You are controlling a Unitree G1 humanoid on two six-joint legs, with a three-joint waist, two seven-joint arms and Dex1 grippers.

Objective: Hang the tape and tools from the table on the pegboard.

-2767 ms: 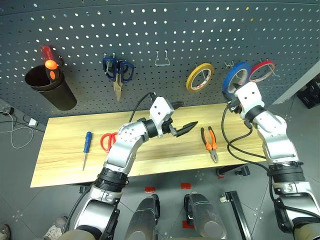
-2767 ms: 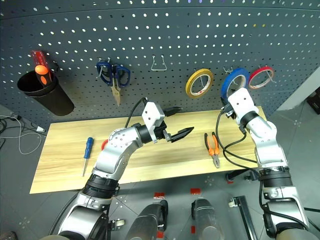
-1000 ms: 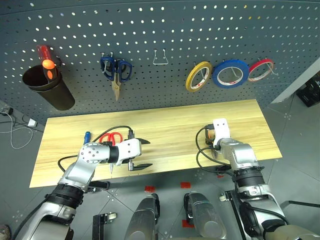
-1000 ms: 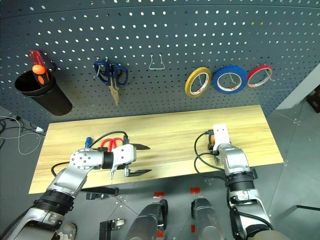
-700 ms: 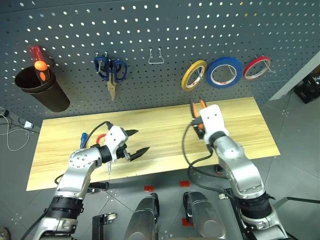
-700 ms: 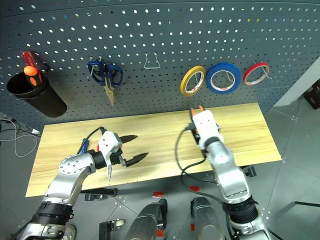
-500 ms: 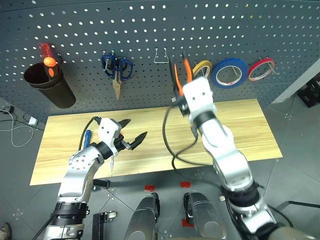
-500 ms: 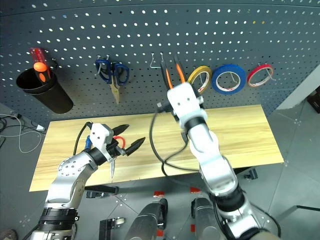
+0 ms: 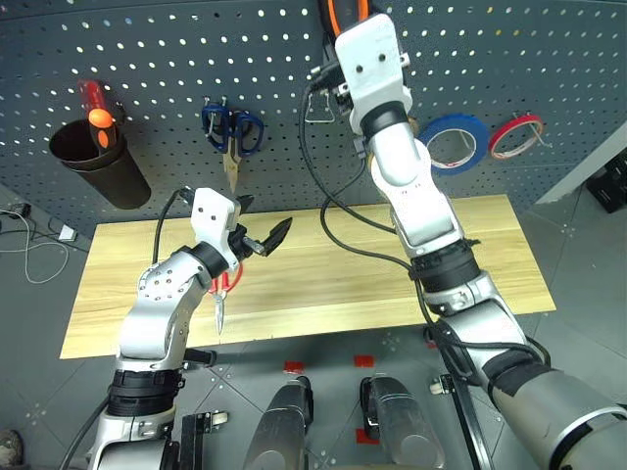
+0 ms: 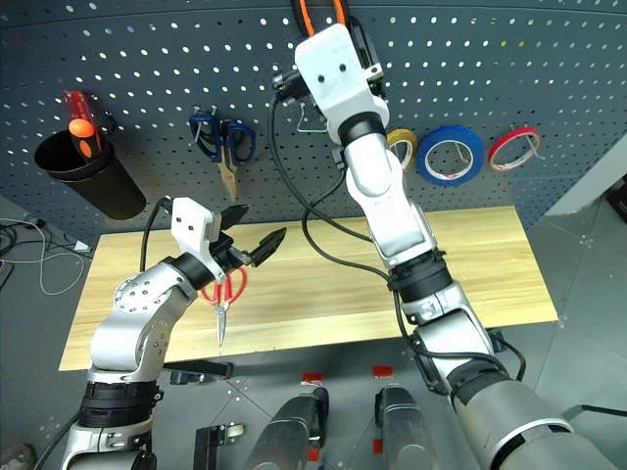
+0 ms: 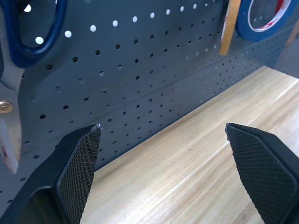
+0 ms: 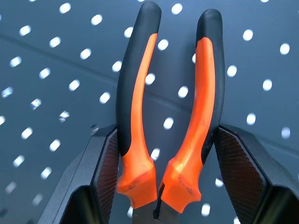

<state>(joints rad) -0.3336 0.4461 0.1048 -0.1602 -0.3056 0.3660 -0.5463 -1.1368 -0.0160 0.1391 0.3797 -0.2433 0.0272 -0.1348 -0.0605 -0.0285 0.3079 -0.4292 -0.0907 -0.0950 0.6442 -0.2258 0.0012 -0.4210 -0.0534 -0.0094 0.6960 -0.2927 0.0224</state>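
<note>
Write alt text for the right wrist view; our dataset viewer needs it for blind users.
The right gripper holds orange-and-black pliers, handles pointing away, close before the dark grey pegboard.

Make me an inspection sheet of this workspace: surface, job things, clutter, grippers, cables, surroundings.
Surface: wooden table, mostly bare.
Job's things: blue tape hung on pegboard; pliers held handles-up at the board; red scissors on table behind left arm; screwdriver hidden.
Clutter: yellow roll, red roll, blue scissors, black cup with a red-orange tool, all on the board.
Grippers: left gripper open, empty; right gripper shut on pliers.
Cables: white cables on floor.
Surroundings: grey floor.
</note>
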